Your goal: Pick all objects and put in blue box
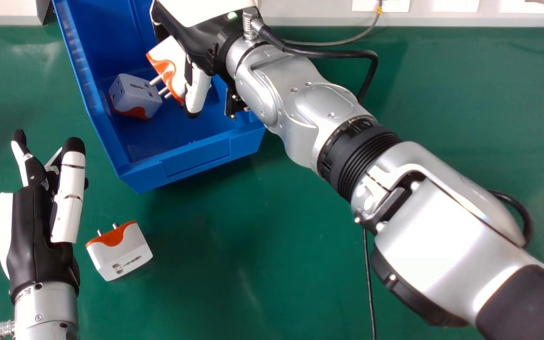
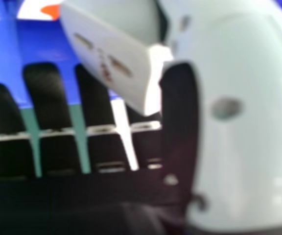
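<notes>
Head camera looks forward and down on green counter [image 1: 262, 264]; another, close at black-and-white right hand [image 1: 199, 45], shares blue plastic box [image 1: 196, 160].

1. We can make out one small light mark on the black ring [image 1: 359, 153] of the right arm's silver forearm [image 1: 307, 101], but we cannot read it surely as a letter or a number.
2. We see tiny dark print on the silver collar [image 1: 45, 302] at the left wrist, too small for us to read.
3. We find reddish marks beside the slots of the white plug adapter [image 2: 106, 54] in the right hand view, too blurred for us to tell whether they are print.
</notes>
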Available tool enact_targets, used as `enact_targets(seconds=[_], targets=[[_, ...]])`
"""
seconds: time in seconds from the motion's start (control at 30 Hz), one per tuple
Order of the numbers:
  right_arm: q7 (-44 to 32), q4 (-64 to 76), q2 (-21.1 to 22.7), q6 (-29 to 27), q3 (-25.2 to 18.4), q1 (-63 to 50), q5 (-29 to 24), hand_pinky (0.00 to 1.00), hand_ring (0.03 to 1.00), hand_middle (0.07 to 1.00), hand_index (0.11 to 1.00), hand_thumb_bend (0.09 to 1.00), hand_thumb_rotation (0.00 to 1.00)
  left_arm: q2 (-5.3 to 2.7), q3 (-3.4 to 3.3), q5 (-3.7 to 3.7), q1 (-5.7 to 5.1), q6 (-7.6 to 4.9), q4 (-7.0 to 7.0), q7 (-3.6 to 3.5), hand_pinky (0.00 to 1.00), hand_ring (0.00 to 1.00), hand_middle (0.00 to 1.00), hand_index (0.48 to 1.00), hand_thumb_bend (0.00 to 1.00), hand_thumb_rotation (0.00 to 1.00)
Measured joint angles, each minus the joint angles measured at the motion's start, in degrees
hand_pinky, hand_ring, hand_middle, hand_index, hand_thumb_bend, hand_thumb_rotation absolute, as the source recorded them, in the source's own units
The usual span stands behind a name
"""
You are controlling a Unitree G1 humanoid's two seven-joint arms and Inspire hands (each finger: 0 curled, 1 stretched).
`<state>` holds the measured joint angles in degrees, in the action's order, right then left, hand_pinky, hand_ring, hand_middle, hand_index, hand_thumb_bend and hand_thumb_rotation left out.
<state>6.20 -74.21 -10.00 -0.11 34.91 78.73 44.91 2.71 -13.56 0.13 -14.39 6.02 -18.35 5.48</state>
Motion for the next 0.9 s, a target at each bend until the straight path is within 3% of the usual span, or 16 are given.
enact_targets(seconds=[0.23,0.37,0.43,0.47,0.6,0.67,0.9], targets=[[1.54,0.0,0.01,-1.22,-2.58,-0.11,-3.93,0.3,0.35,0.45,0.486,0.529,0.0,-0.01,0.53,0.16,-0.02,1.26,-0.5,0.78,0.83,0.9,0.86,0.886,0.47,0.81],[4.14,0.0,0.14,-1.23,1.34,-0.27,-0.56,0.33,0.397,0.488,0.489,0.523,0.03,0.0,0.97,0.64,0.0,1.75,-0.77,0.91,0.83,0.9,0.86,0.886,0.47,0.81],[4.32,0.0,0.34,-1.67,2.5,-0.35,0.55,0.46,0.568,0.655,0.639,0.543,0.23,0.0,1.02,0.98,0.01,1.8,-0.77,1.0,0.83,0.89,0.86,0.885,0.48,0.81],[4.36,0.0,0.49,-1.77,2.7,-0.39,0.57,0.46,0.568,0.655,0.639,0.543,0.23,0.0,1.01,1.06,0.02,1.84,-0.77,1.1,0.83,0.89,0.86,0.885,0.48,0.81],[4.85,0.0,0.71,-1.66,2.82,-0.81,0.47,0.74,0.854,0.887,0.879,0.588,0.56,0.0,1.01,1.45,0.18,2.14,-0.75,1.31,0.82,0.89,0.86,0.884,0.48,0.81],[4.86,0.0,0.75,-1.41,2.82,-0.98,0.43,0.83,0.925,0.943,0.938,0.605,0.67,0.0,1.03,1.67,0.52,2.15,-0.67,1.47,0.82,0.89,0.86,0.883,0.49,0.81],[5.36,0.02,0.8,-0.56,2.71,-1.13,0.22,0.91,0.988,0.991,0.99,0.632,0.79,0.14,0.99,1.97,2.0,2.13,1.25,1.65,0.82,0.89,0.86,0.883,0.5,0.81]])
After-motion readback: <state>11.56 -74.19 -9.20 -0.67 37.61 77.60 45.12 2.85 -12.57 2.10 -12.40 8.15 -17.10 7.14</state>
